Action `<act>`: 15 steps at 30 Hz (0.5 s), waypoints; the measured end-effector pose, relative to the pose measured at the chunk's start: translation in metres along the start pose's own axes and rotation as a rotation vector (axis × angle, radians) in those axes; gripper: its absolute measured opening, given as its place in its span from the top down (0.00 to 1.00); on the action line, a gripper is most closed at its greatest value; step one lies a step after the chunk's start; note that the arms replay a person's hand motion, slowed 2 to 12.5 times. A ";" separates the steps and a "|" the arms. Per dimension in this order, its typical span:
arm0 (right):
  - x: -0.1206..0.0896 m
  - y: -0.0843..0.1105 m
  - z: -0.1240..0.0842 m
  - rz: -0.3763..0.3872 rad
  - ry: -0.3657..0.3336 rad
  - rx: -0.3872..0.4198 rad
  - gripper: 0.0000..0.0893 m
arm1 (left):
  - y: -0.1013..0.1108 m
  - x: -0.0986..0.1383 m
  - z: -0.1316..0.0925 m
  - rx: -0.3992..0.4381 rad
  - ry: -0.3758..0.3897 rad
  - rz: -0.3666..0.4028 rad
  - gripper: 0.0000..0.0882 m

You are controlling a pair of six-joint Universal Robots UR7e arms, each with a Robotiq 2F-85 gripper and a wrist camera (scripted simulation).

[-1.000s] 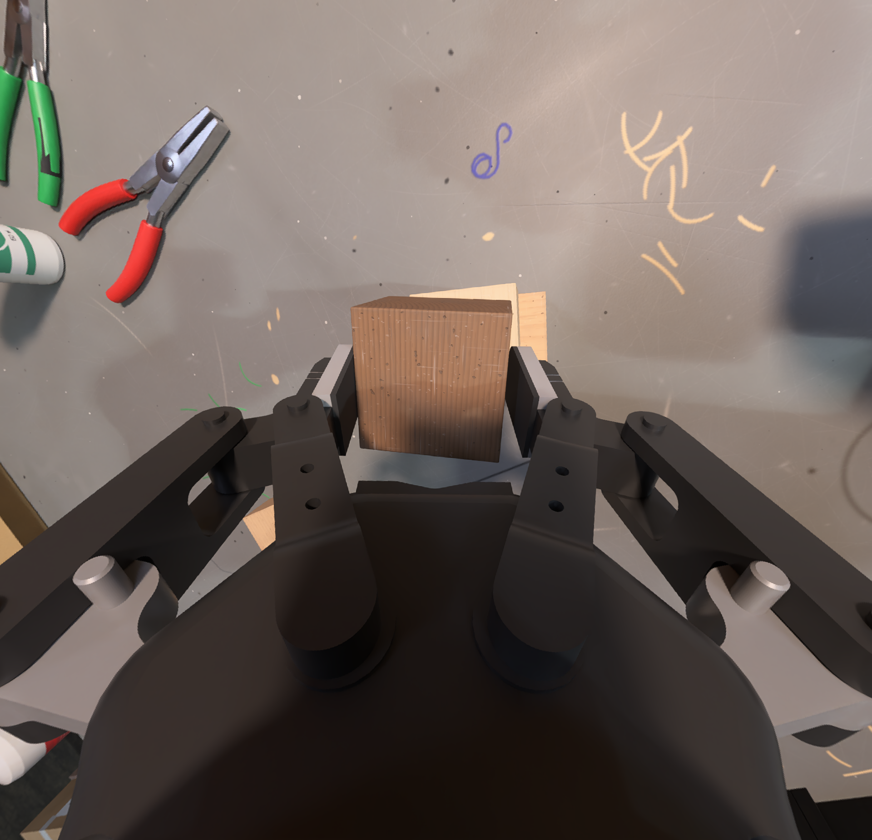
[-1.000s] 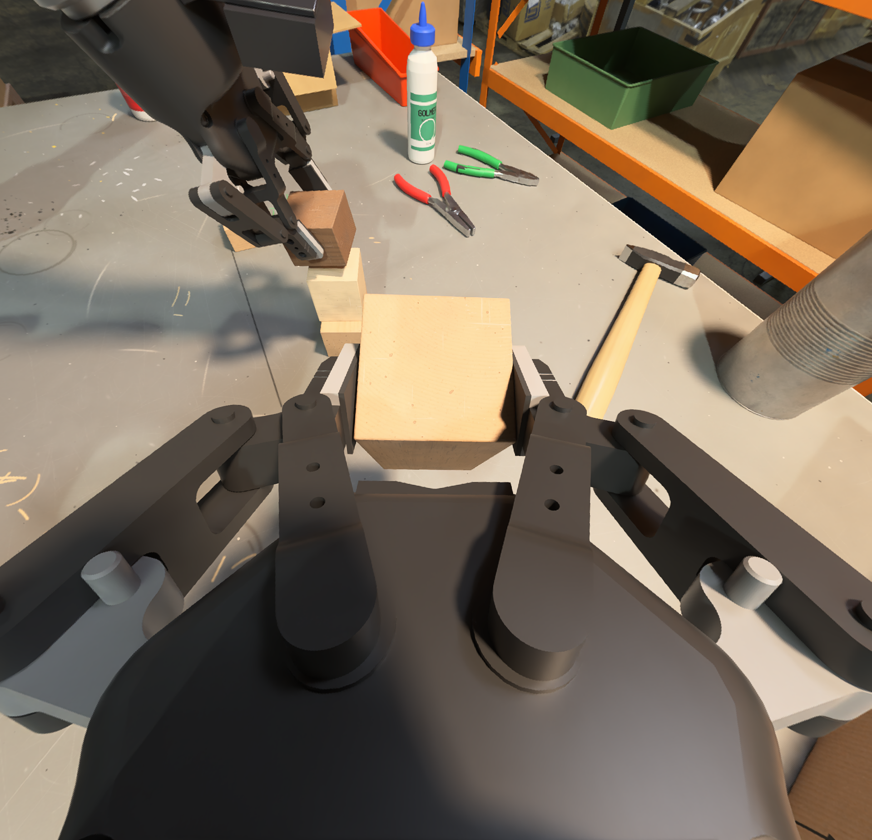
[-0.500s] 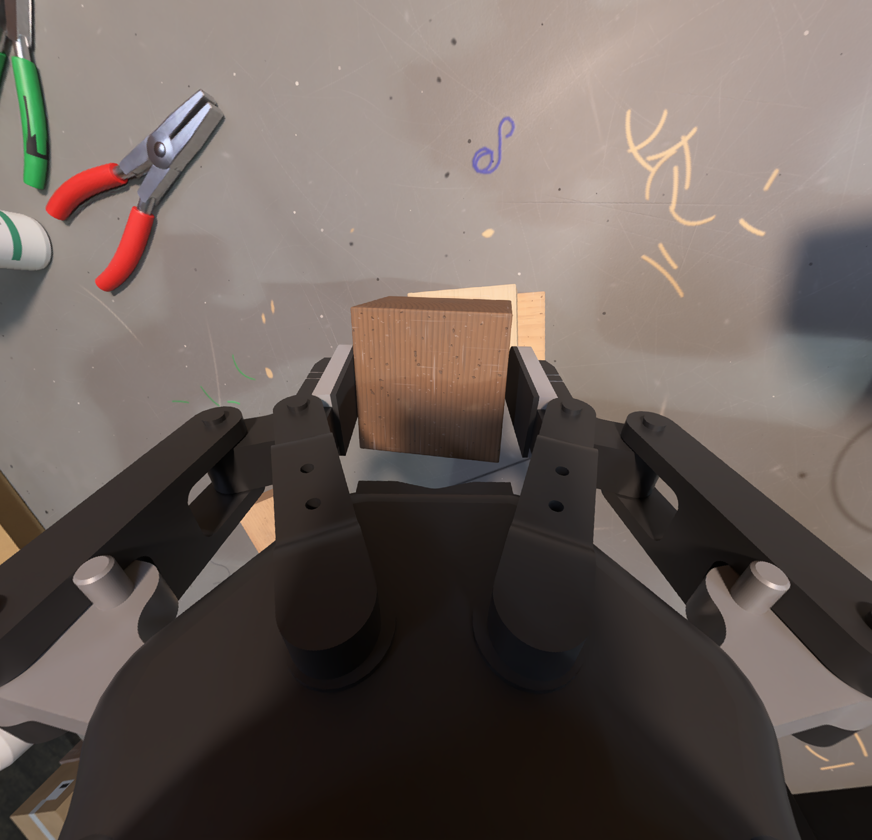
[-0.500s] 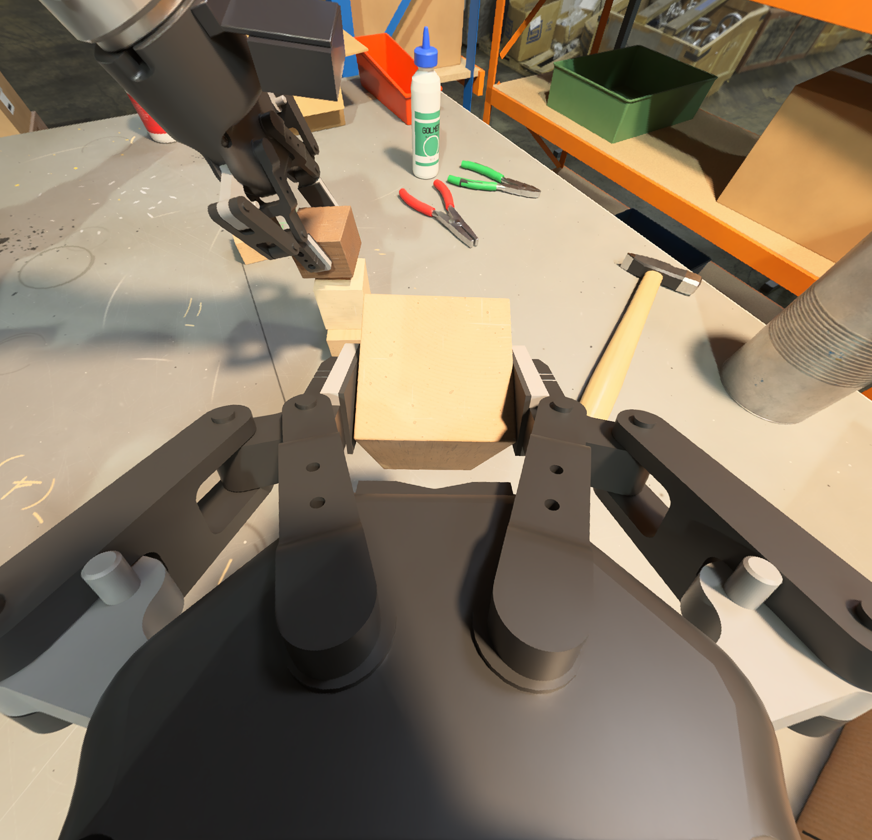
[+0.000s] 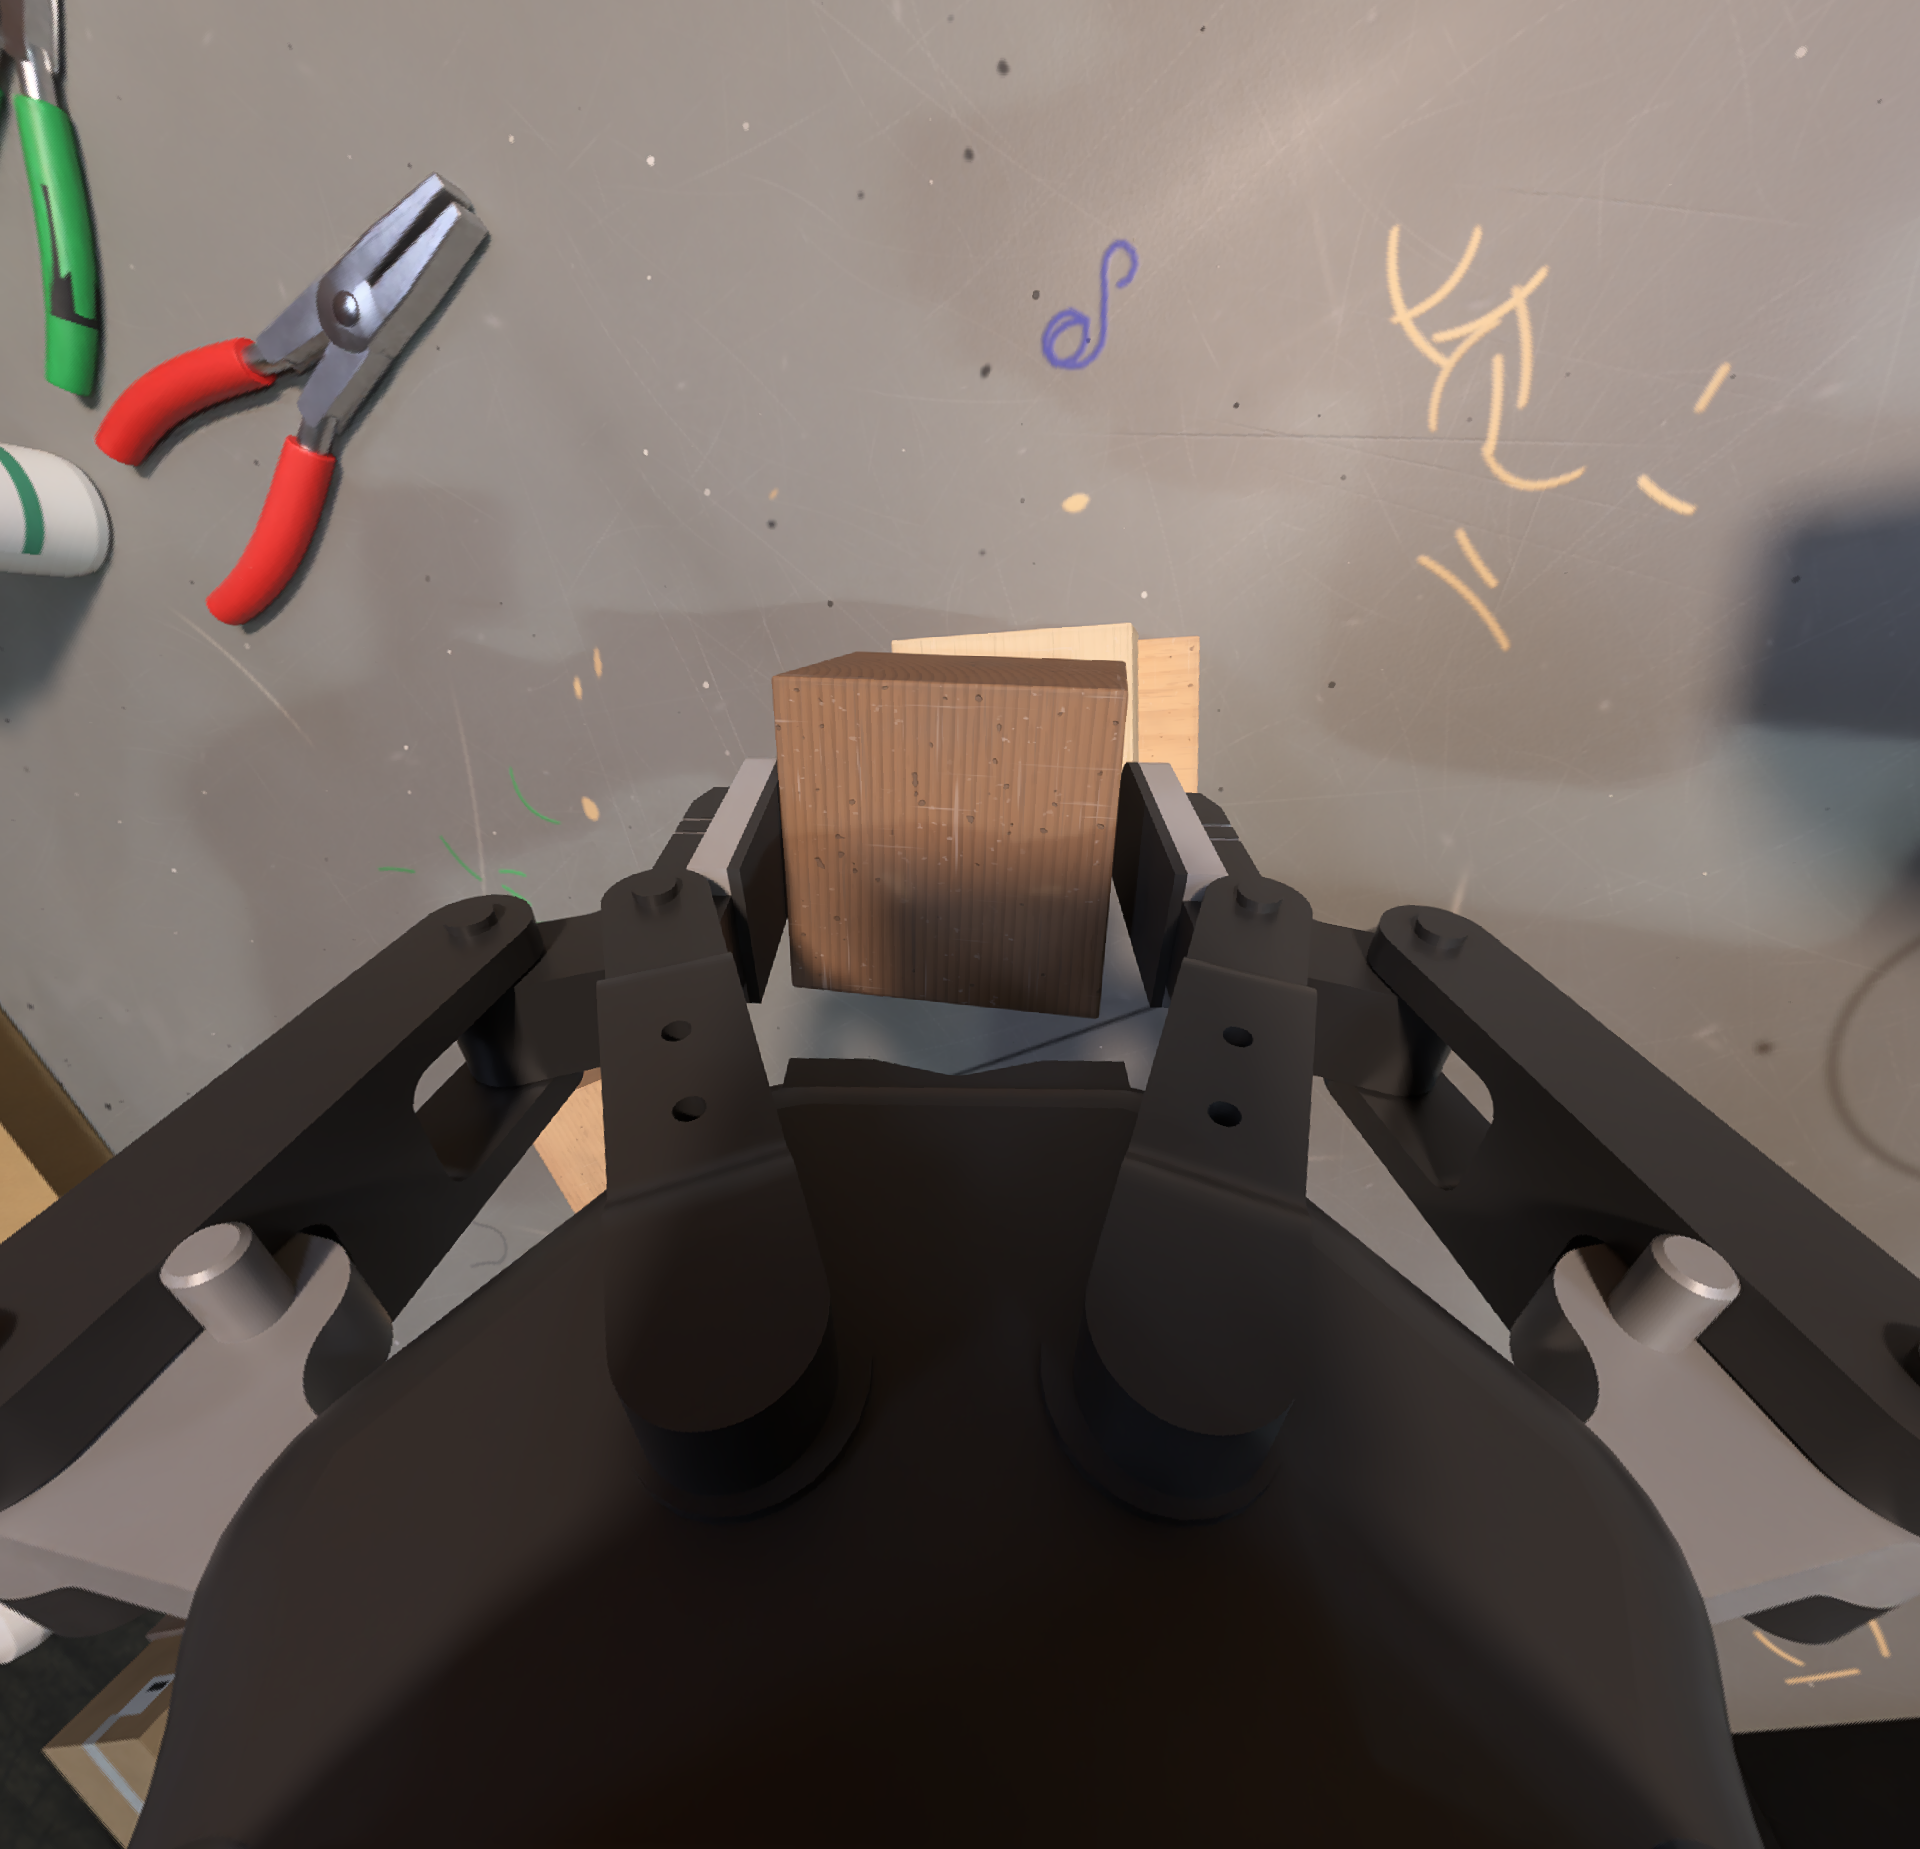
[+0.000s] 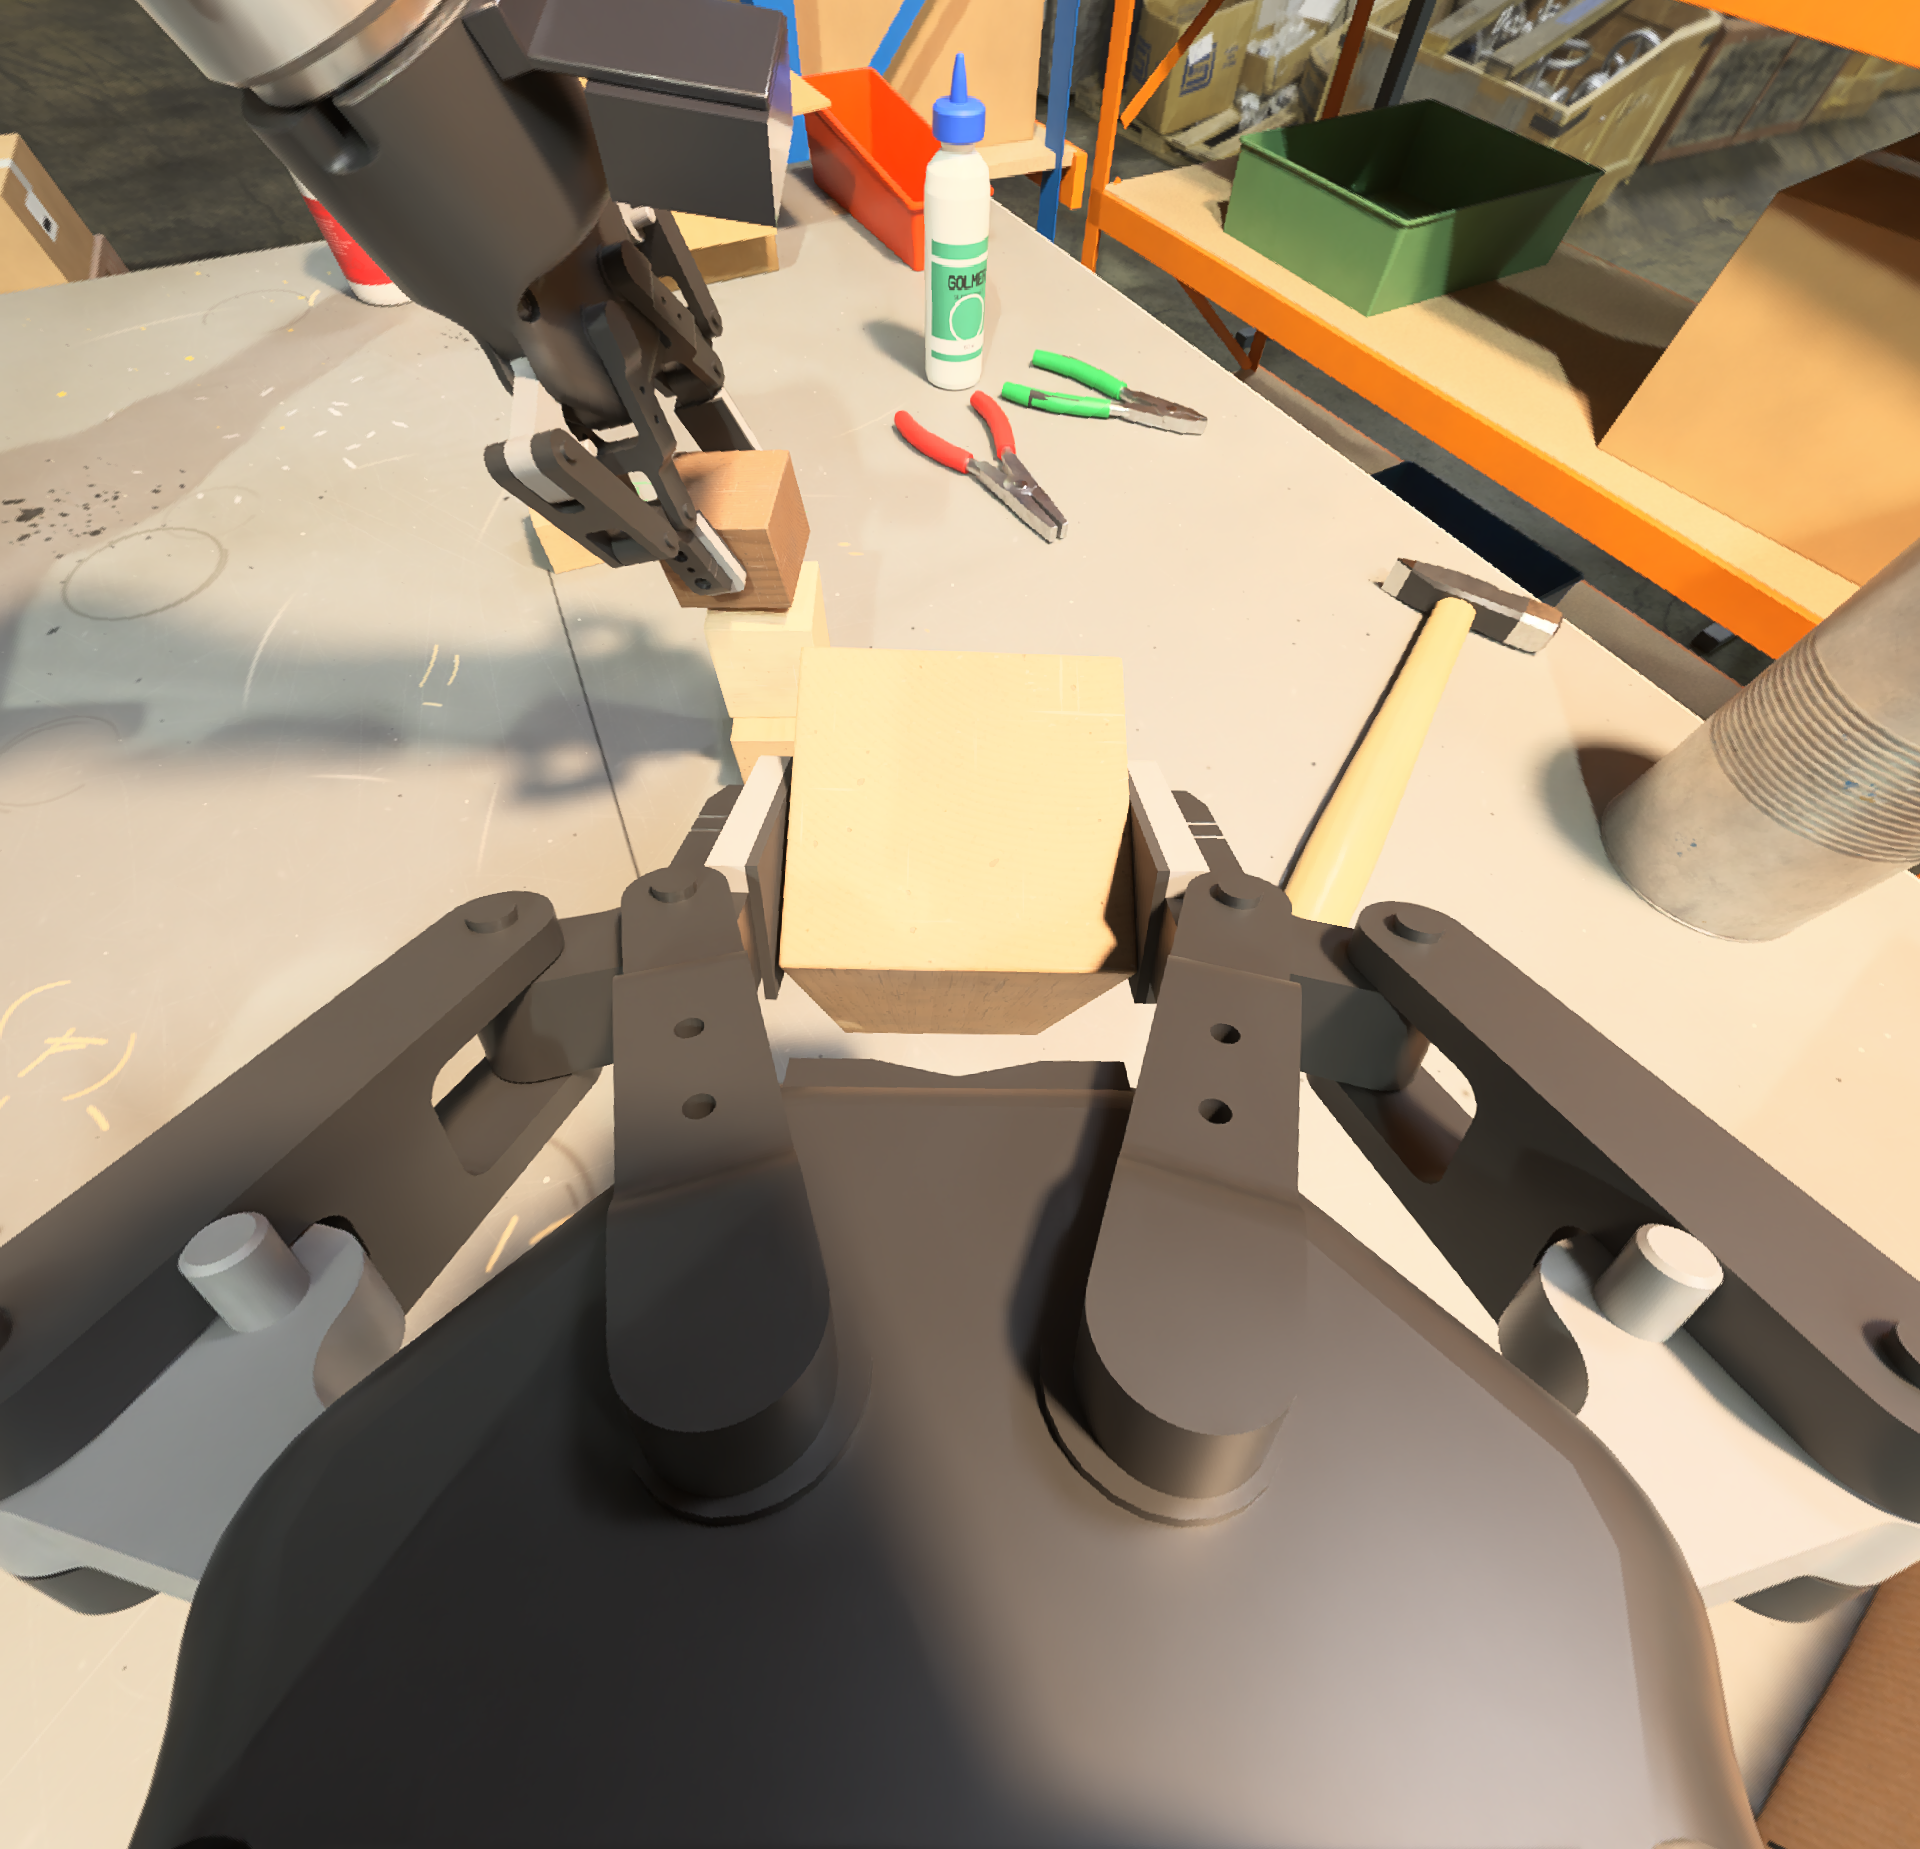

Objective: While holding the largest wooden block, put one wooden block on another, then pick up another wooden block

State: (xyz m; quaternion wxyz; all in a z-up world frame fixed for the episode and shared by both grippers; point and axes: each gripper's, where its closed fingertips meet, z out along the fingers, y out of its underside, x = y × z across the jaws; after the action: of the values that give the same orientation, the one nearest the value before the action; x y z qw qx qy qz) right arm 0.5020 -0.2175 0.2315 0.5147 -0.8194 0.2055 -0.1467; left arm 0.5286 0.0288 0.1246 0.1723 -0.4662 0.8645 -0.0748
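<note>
— Change since earlier? 
— Red pliers (image 5: pixel 301 417) sit slightly further left in the left wrist view; left gripper (image 5: pixel 951 843) still pinches the brown block (image 5: pixel 945 823), right gripper (image 6: pixel 951 833) the largest pale block (image 6: pixel 956 812).
— Only in the right view? 
— Hammer (image 6: pixel 1392 760). Pale stack (image 6: pixel 769 656) under the brown block, contact unclear.

Scratched grey bench (image 6: pixel 1195 573) flecked with pale shavings, orange shelving (image 6: pixel 1455 386) beside it, green bin (image 6: pixel 1392 210) on the shelf, cardboard boxes (image 6: pixel 1195 85) stacked behind, warm light cast sideways
</note>
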 end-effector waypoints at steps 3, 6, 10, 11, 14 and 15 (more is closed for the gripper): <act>-0.001 0.000 -0.001 0.000 -0.004 0.005 0.44 | 0.000 -0.001 0.000 0.002 -0.014 0.006 0.39; -0.001 -0.001 -0.002 0.001 -0.007 0.011 0.44 | -0.001 -0.002 0.000 0.001 -0.023 0.010 0.39; -0.001 -0.001 -0.004 0.004 -0.006 0.018 0.44 | -0.001 -0.002 0.000 0.001 -0.020 0.007 0.39; 0.000 -0.001 -0.004 0.004 -0.006 0.019 0.44 | -0.001 -0.002 0.000 0.001 -0.018 0.006 0.39; 0.000 -0.001 -0.005 0.007 -0.005 0.023 0.44 | -0.001 -0.001 0.001 0.000 -0.013 0.002 0.39; 0.001 -0.001 -0.006 0.008 -0.005 0.025 0.44 | -0.001 -0.001 0.001 0.000 -0.012 0.002 0.39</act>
State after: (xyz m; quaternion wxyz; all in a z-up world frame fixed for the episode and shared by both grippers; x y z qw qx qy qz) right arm 0.5000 -0.2219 0.2351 0.5258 -0.8124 0.2058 -0.1452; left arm 0.5303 0.0290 0.1238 0.1775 -0.4658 0.8640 -0.0716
